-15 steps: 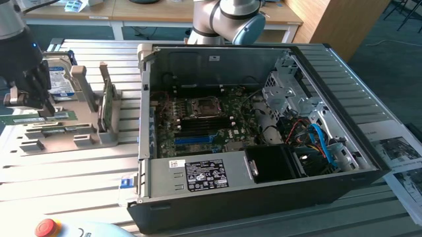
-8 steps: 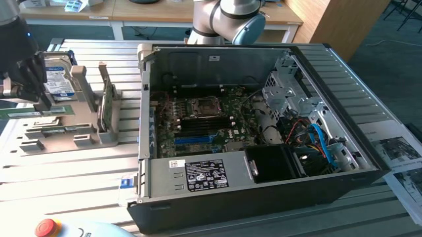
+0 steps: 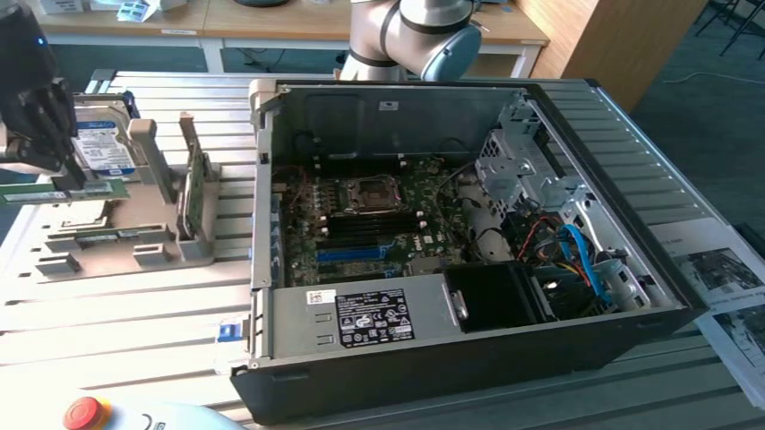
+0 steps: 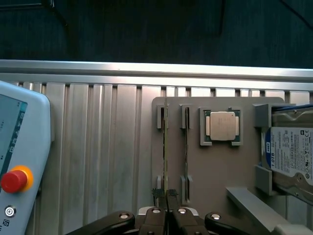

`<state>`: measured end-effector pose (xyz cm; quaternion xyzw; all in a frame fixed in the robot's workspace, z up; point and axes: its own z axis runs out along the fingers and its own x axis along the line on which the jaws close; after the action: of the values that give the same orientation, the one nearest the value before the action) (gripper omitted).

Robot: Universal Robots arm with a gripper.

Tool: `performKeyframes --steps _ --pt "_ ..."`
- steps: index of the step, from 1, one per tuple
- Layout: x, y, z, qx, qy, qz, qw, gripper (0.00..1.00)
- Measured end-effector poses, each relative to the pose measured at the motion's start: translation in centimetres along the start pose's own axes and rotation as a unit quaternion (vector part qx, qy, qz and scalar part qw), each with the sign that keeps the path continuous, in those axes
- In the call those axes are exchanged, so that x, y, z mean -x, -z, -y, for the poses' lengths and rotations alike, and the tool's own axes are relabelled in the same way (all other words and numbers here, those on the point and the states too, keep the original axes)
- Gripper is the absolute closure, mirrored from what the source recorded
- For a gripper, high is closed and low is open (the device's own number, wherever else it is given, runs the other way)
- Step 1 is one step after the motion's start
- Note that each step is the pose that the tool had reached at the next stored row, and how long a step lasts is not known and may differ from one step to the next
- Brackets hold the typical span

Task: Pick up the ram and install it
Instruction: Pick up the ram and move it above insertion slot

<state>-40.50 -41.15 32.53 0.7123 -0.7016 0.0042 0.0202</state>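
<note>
The ram [image 3: 63, 192] is a thin green stick with my black gripper [image 3: 70, 182] shut on it. It hangs level just above the grey holder [image 3: 120, 242] at the exterior view's left. In the wrist view the ram [image 4: 165, 142] appears edge-on as a thin line between my closed fingers [image 4: 157, 215], over the holder's outer slot. A second green stick [image 4: 186, 142] lies in the neighbouring slot [image 3: 114, 235]. The open computer case [image 3: 454, 358] lies in the middle, with the motherboard [image 3: 371, 224] and its dark memory slots [image 3: 358, 231] exposed.
The holder also carries a silver processor [image 4: 222, 126], a hard drive with a blue label [image 4: 293, 156] and an upright green board [image 3: 192, 188]. A teach pendant with a red stop button [image 4: 13, 180] lies on the slatted table [image 4: 98, 161]. Papers [image 3: 729, 278] lie at the right.
</note>
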Motion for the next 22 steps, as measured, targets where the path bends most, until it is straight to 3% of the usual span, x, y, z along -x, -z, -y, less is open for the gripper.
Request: performKeyframes --steps 22 --pt "-0.2 5.13 -0.11 0.0 0.0 0.0 1.0 0.88"
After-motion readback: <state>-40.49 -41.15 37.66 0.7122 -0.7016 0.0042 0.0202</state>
